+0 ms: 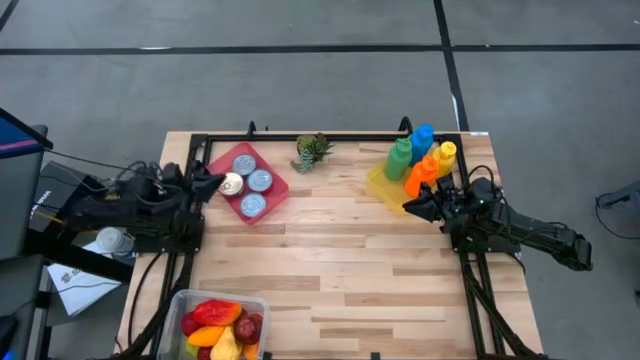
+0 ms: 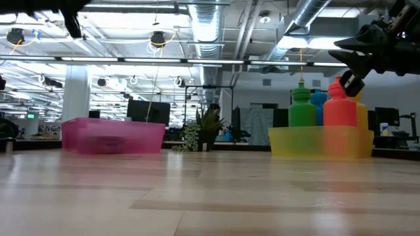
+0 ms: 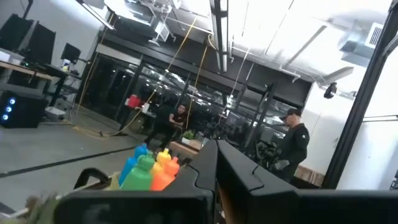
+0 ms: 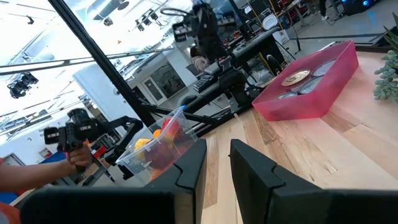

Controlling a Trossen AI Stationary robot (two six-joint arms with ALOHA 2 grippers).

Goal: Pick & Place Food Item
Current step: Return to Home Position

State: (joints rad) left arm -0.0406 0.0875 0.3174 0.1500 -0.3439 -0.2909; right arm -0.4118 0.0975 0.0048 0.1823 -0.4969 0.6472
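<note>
Toy fruits and vegetables, red, yellow and orange, (image 1: 220,325) lie in a clear plastic bin at the table's near left corner, also seen as the bin (image 4: 158,146) in the right wrist view. My left gripper (image 1: 218,182) hovers shut at the left edge of a pink tray (image 1: 278,190) that holds four tin cans (image 1: 250,183). My right gripper (image 1: 408,205) hangs above the table beside a yellow tray of coloured bottles (image 1: 420,160), its fingers a narrow gap apart (image 4: 217,168). Neither gripper holds anything.
A small potted plant (image 1: 312,150) stands at the far edge between the two trays. The middle of the wooden table (image 1: 340,260) is bare boards. A black frame runs along the far edge. People stand in the room beyond, seen in both wrist views.
</note>
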